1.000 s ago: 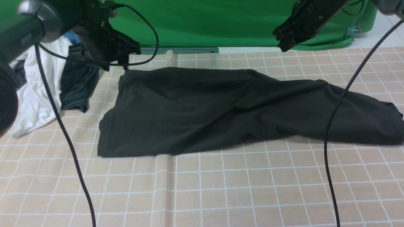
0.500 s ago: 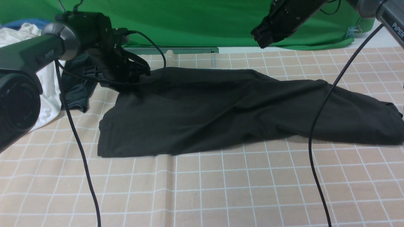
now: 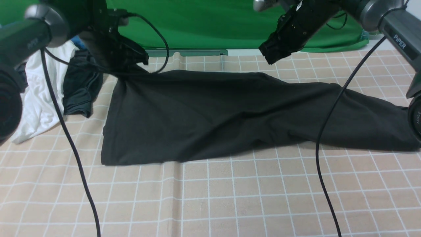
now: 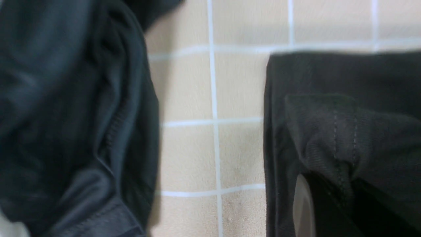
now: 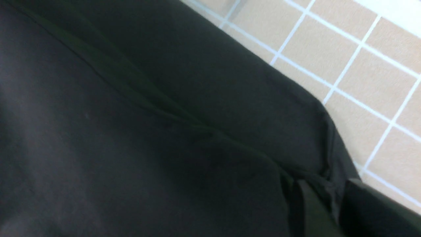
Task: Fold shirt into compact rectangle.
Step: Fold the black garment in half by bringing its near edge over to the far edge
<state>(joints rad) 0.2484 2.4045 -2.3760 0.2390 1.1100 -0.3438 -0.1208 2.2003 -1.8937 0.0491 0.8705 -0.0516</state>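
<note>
The black shirt [image 3: 230, 112] lies spread across the checked tablecloth, its print and neck label hidden. My left gripper [image 3: 131, 64] is shut on the shirt's far left corner and holds it raised a little off the cloth. In the left wrist view the hemmed corner [image 4: 345, 125] is pinched beside the pale pad [image 4: 302, 207]. My right gripper [image 3: 268, 59] is above the shirt's far edge near the middle. In the right wrist view its fingers stand close together with nothing held between them above the shirt's edge.
A dark teal-grey garment [image 3: 79, 89] and a white shirt [image 3: 36, 98] are heaped at the far left, close to my left gripper. Both arms' black cables [image 3: 72, 151] [image 3: 325, 131] hang over the table. A green backdrop [image 3: 213, 23] closes the far side.
My left gripper dipped onto the far left corner, closed on it and rose, stretching that corner up and back. My right gripper moved left and down toward the shirt's far edge.
</note>
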